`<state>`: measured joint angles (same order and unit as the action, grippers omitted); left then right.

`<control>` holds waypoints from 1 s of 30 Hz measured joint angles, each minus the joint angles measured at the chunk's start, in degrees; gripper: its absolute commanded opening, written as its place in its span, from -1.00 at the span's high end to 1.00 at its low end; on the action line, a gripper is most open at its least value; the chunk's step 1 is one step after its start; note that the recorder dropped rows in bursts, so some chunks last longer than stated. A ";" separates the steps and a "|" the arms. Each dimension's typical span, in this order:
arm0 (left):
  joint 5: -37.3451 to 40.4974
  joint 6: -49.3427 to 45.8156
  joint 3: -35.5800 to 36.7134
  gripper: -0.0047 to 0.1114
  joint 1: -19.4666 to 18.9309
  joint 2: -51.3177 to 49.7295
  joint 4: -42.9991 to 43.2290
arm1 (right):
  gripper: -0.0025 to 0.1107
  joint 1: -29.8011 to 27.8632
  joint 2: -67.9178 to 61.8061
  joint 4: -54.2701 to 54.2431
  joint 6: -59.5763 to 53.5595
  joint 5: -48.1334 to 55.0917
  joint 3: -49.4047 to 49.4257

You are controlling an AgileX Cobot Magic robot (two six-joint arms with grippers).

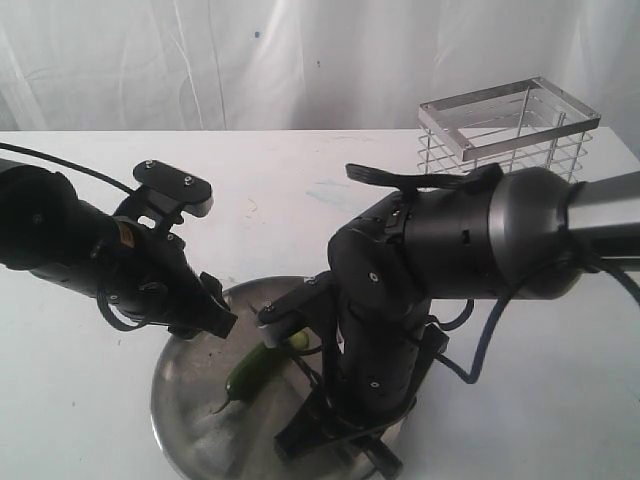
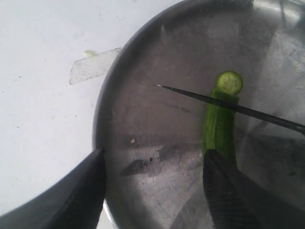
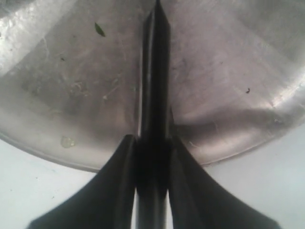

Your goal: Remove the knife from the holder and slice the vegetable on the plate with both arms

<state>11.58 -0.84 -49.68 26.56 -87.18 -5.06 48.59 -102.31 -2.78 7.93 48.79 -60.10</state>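
Note:
The green vegetable (image 1: pixel 250 370) lies on the steel plate (image 1: pixel 180 400) near the table's front edge. In the left wrist view the knife's thin blade (image 2: pixel 214 100) crosses the vegetable (image 2: pixel 219 129) just behind a cut round end (image 2: pixel 229 82). My left gripper (image 2: pixel 155 152) is open over the plate (image 2: pixel 143 71), one finger (image 2: pixel 228 191) hanging above the vegetable's other end. My right gripper (image 3: pixel 153 143) is shut on the knife's black handle (image 3: pixel 153 95), which points out over the plate (image 3: pixel 71 71). The wire holder (image 1: pixel 510 125) stands at the back right.
A pale translucent scrap (image 2: pixel 93 67) lies on the white table beside the plate. A tiny green fleck (image 3: pixel 99 29) sits on the plate. A white curtain hangs behind the table. The right arm's bulk (image 1: pixel 450 240) hides the plate's right side.

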 measured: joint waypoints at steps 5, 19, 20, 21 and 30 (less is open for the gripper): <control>0.00 0.13 0.00 -0.16 0.00 0.00 0.00 | 0.96 0.00 -1.29 0.00 0.00 -0.11 0.00; -5.21 0.35 0.00 0.00 0.00 -2.44 -2.52 | 0.96 0.00 -1.29 -0.11 0.00 -0.46 0.00; -6.02 0.35 0.00 0.05 0.00 -2.90 -2.86 | 0.96 0.00 -1.29 -0.11 0.00 -0.56 0.00; -6.85 0.35 0.00 0.14 0.00 -3.25 -3.13 | 0.96 0.00 -1.29 -0.11 0.00 -0.56 0.00; -11.58 0.35 0.00 0.92 0.00 -5.92 -4.35 | 0.96 0.00 -1.29 -0.11 0.00 -0.56 0.00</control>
<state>0.00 -0.50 -49.68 26.56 -93.10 -9.42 48.59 -103.60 -2.89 7.93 48.23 -60.10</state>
